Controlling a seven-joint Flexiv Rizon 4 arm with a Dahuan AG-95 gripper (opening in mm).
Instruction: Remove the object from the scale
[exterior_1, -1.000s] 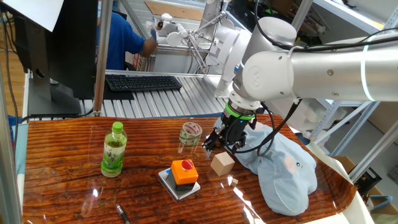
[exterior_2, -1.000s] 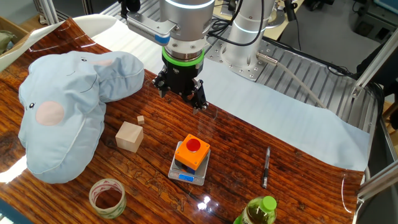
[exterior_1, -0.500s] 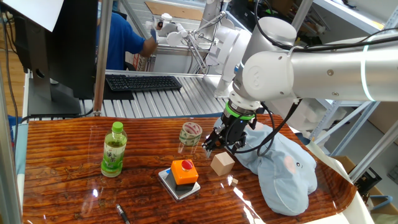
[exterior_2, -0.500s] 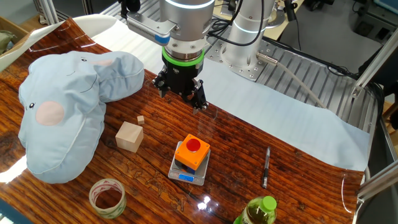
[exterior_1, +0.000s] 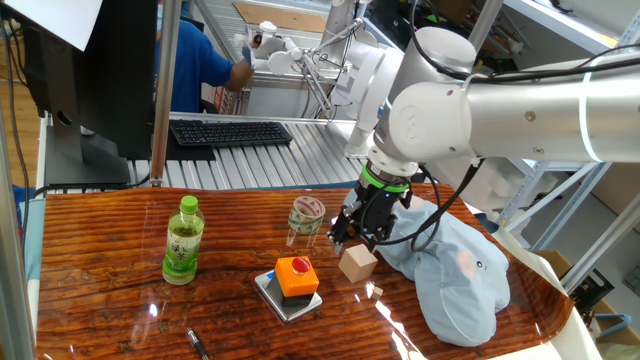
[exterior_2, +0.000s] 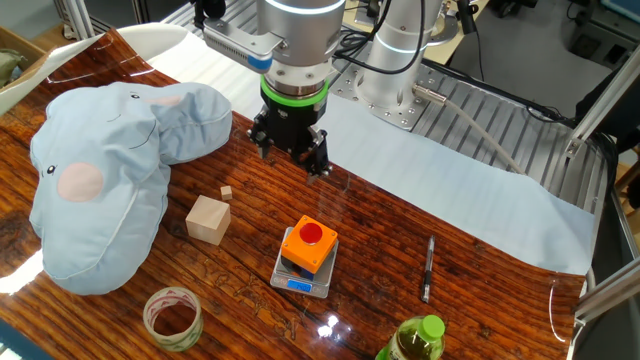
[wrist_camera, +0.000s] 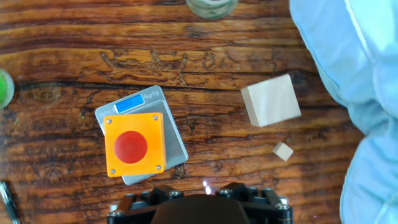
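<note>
glossy wood-grain table (exterior_1: 100, 270) (striped) bears boxy orange object (exterior_1: 296, 276) on flat scale (exterior_1: 274, 296).

the orange box (exterior_1: 296, 277) (exterior_2: 308, 246) (wrist_camera: 134, 144) sits upright on the scale (exterior_1: 287, 301) (exterior_2: 299, 280) (wrist_camera: 170, 149), its round red button facing up and a black base under it. the scale is a thin silver-grey rectangle lying flat on the wooden table, its small blue display at one edge, just clear of the box. the box covers most of the plate.
</note>
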